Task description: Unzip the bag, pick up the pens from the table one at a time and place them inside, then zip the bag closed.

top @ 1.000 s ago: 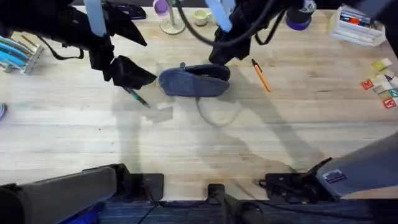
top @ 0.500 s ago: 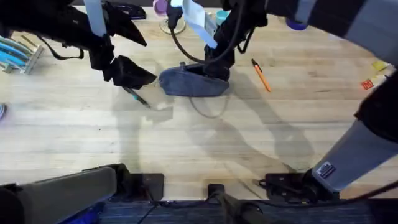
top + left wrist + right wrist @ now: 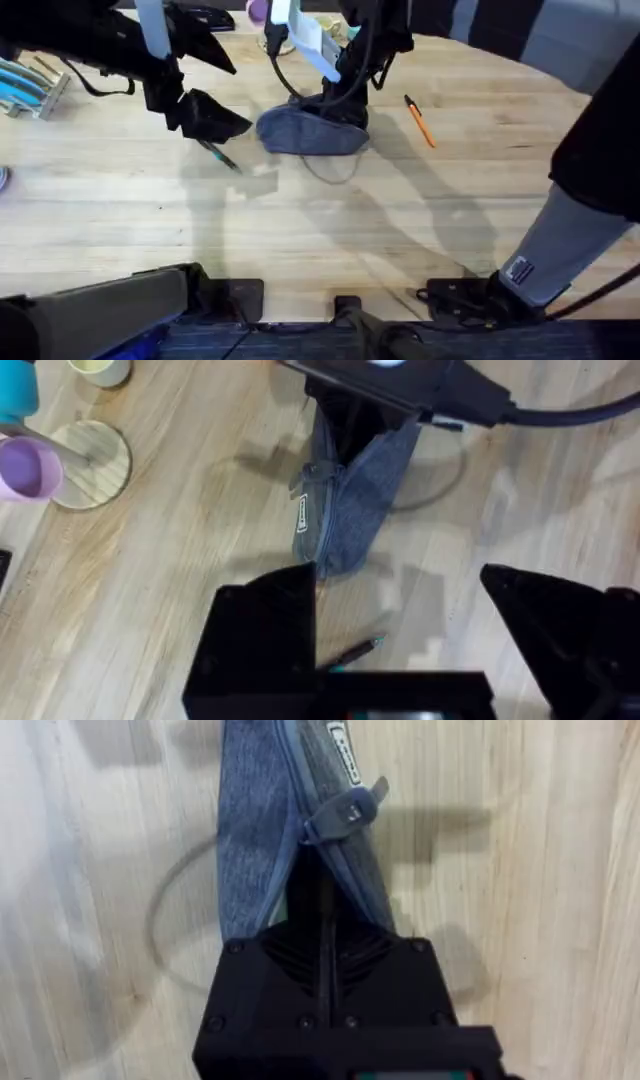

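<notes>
The blue-grey bag (image 3: 300,131) lies at the back middle of the table (image 3: 320,230), its zip partly open and the pull (image 3: 346,812) lying beside the slit. My right gripper (image 3: 343,108) is down on the bag's right end. Its shut fingers (image 3: 325,915) point into the V-shaped gap of the zip (image 3: 290,780). The orange pen (image 3: 420,122) lies right of the bag. The dark pen (image 3: 218,155) lies left of it, just under my open left gripper (image 3: 212,128), and shows between that gripper's fingers (image 3: 265,635) in the left wrist view (image 3: 350,654).
Blue plates in a rack sit at the far left edge. A black stapler (image 3: 205,15) and a purple cup on a wooden stand (image 3: 88,452) are at the back. The thin looped shadow of my right arm's cable lies in front of the bag. My right forearm (image 3: 590,150) covers the table's right side.
My right arm has swung left and come down onto the bag's right end, its forearm now hiding the right of the table. The left arm and both pens have not moved.
</notes>
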`<state>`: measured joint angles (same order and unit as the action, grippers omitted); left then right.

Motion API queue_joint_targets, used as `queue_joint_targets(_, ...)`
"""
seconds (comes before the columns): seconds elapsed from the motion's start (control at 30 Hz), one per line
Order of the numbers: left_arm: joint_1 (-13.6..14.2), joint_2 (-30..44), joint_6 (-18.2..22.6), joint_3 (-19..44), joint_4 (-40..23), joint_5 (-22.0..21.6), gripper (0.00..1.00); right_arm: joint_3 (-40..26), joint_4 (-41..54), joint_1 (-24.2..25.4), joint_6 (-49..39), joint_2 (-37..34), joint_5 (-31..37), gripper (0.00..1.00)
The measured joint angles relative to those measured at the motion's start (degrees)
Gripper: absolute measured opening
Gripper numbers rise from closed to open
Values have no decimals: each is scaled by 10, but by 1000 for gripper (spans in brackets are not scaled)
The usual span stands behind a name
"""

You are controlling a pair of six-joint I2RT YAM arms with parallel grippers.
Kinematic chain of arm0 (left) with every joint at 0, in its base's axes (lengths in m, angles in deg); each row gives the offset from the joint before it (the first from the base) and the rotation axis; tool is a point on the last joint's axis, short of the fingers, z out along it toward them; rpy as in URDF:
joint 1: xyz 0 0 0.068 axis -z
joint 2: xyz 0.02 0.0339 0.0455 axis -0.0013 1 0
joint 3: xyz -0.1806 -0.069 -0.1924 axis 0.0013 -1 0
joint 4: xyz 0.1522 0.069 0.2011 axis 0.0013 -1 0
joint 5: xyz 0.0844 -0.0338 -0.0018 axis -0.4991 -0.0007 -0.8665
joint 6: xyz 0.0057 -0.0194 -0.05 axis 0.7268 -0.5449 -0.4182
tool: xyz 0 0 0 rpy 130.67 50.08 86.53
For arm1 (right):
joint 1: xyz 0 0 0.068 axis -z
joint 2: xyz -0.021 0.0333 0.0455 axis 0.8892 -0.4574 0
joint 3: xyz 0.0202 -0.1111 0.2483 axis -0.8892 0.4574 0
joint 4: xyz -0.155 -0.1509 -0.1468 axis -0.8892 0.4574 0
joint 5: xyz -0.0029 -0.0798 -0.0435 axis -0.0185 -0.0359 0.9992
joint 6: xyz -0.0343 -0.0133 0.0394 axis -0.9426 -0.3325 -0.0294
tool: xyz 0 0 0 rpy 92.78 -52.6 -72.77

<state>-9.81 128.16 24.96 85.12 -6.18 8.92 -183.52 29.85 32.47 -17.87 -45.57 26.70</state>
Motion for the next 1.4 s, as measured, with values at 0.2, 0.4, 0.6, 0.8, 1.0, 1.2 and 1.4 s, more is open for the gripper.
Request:
queue_joint_targets(0.2,0,0,0,0,0,0,993,0,-1,0,0,0,-1,526)
queue_joint_targets(0.4,0,0,0,0,0,0,993,0,3,-1,0,0,-2,993)
queue_joint_targets(0.6,0,0,0,0,0,0,992,0,3,0,0,0,-2,995)
queue_joint_targets(0.8,0,0,0,0,0,-1,992,0,3,0,0,0,-2,995)
queue_joint_targets(1.0,0,0,0,0,0,-2,993,-4,6,-1,29,3,-1,996)
queue_joint_targets(1.2,0,0,0,0,0,-2,993,-6,8,-2,92,74,42,996)
queue_joint_targets(1.4,0,0,0,0,0,-2,993,-21,7,11,143,173,99,995)
